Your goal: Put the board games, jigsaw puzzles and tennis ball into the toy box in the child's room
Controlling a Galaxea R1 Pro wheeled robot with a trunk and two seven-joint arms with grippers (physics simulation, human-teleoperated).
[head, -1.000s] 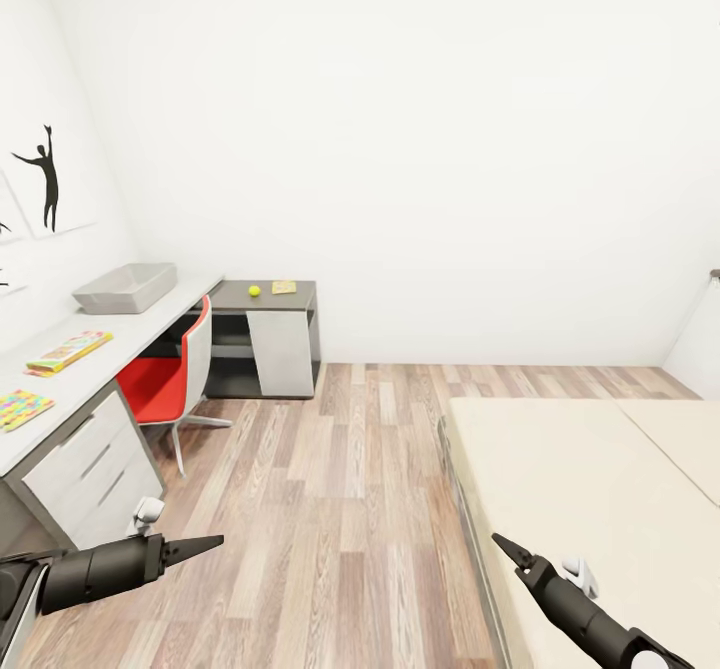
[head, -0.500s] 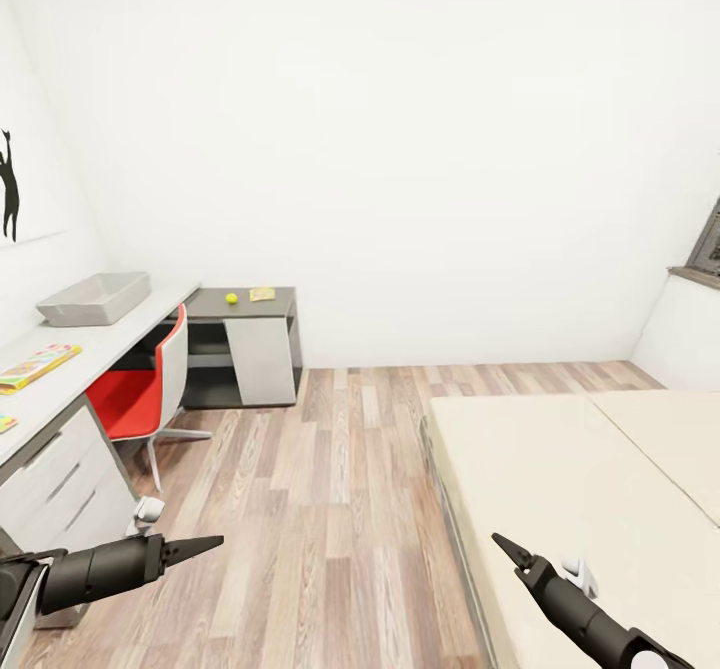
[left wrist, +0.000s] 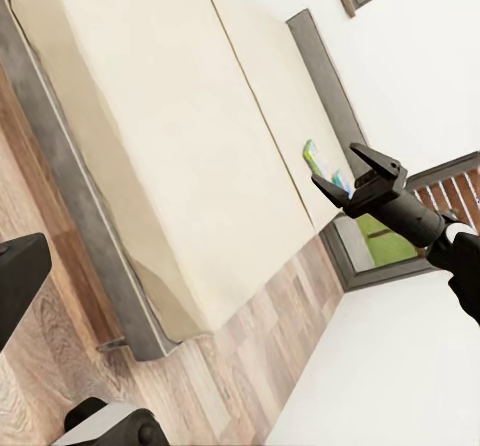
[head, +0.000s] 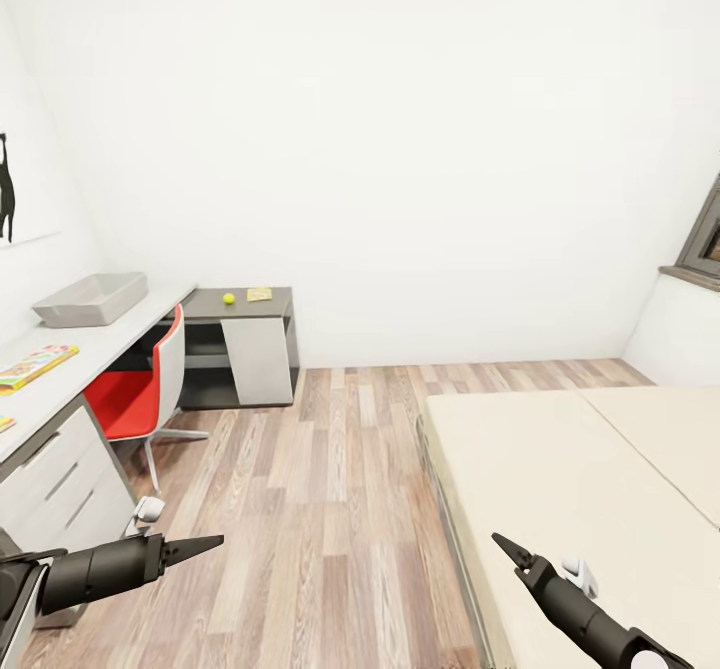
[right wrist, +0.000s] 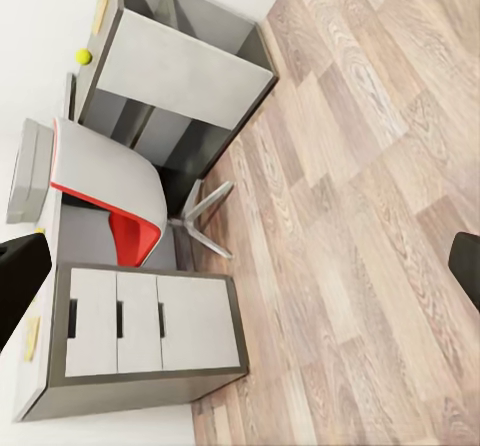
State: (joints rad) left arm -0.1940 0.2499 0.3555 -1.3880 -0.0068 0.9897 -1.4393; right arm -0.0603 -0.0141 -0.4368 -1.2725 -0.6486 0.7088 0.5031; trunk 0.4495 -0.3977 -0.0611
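Swinging rightward, the camera leaves the bed (head: 570,469) lower right and table (head: 60,374) left, toy box (head: 88,299) apparently still empty, tennis ball (head: 228,298) unpacked beyond it, while left gripper (head: 205,545) and right gripper (head: 505,549) look wide open, empty.

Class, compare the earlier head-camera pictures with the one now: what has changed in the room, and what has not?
The camera turned right: the table, toy box, tennis ball and red chair slid left in view, and a window frame appeared. Nothing was grasped or released. Both arms kept their pose, left gripper and right gripper empty.
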